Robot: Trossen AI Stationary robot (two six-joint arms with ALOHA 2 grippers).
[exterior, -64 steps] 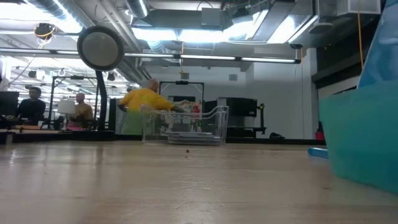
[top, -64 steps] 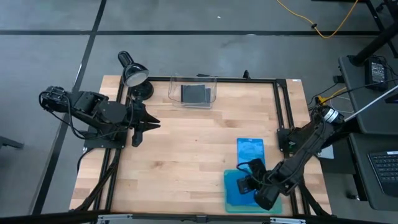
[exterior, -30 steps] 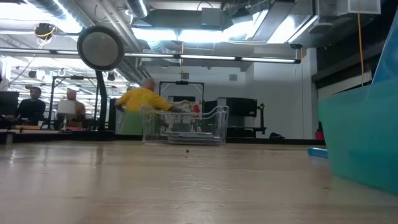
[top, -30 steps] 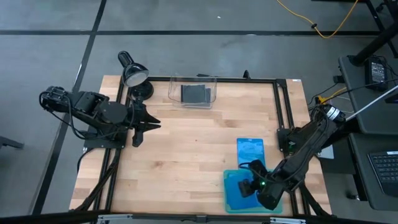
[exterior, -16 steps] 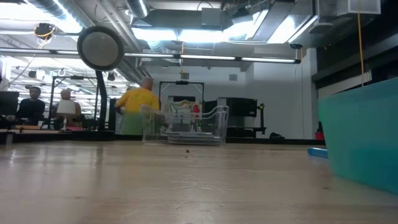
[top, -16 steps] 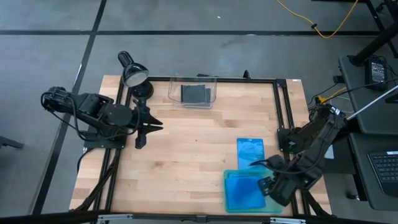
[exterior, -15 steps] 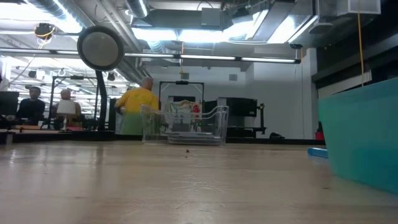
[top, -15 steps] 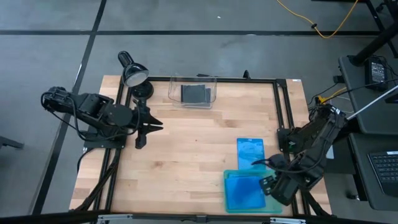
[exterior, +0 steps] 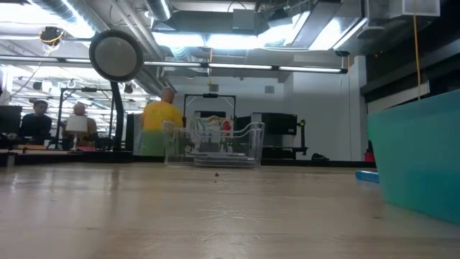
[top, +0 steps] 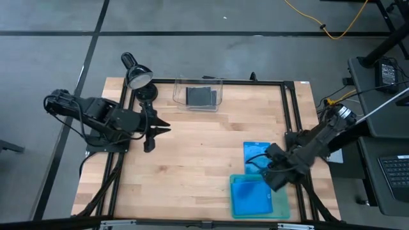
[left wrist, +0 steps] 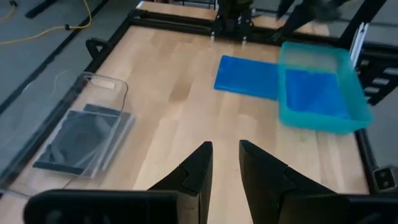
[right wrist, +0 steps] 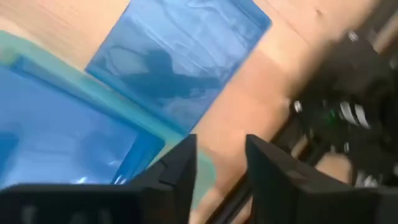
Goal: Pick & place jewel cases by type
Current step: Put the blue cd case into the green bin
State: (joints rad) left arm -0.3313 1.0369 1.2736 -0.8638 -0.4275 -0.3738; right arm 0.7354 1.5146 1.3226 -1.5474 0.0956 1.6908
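Note:
One translucent blue jewel case point(top: 257, 152) lies flat on the table, its near end at the far rim of the teal tray point(top: 280, 203). More blue case point(top: 251, 199) lies flat inside that tray. Dark grey jewel cases point(top: 200, 96) lie stacked in the clear bin point(top: 179, 87) at the far edge. My right gripper point(top: 255, 161) is open above the tray's far rim and the near end of the blue case point(right wrist: 180, 56) on the table, touching nothing. My left gripper point(top: 158, 130) hangs open over the table's left part, clear of everything.
A desk lamp point(top: 137, 76) stands at the far left corner beside the clear bin point(exterior: 212, 144). A black frame rail point(top: 285, 108) runs along the right side. Bare wood point(top: 192, 160) lies between the two arms. People stand in the room behind the table.
My right gripper left the blue case in the tray, drew off toward the table's right edge, then swung toward the far edge to the tray's far rim. The blue case that stood tilted in the tray has dropped flat. My left gripper shifted slightly toward the right.

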